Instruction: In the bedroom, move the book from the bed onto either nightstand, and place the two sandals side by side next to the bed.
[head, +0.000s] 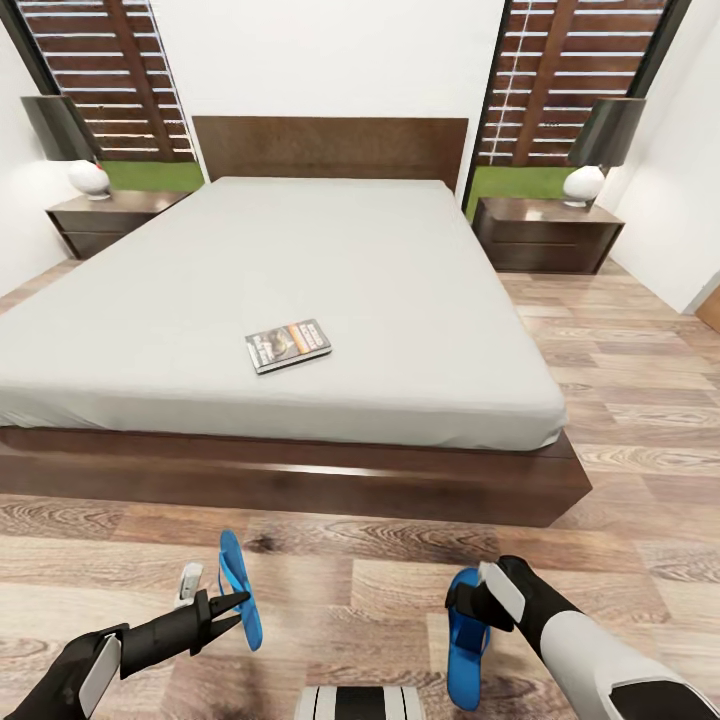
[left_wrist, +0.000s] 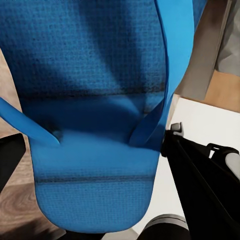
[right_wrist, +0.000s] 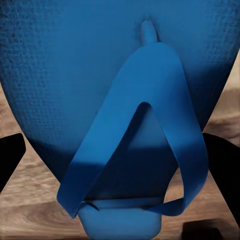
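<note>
At the foot of the bed (head: 300, 260), your left gripper (head: 232, 606) pinches one sandal (head: 238, 588) and your right gripper (head: 478, 598) the other sandal (head: 463, 640); the book (head: 288, 345) waits on the mattress; next, lower both onto the floor (head: 640, 400), side by side.

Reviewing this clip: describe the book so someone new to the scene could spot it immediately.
Start at the large bed with the light-grey mattress and dark wooden frame. On its near half, a little toward the robot's left, lies the book, flat and slightly askew. It is the mattress's one object: a thin dark paperback with an orange title band.
</note>
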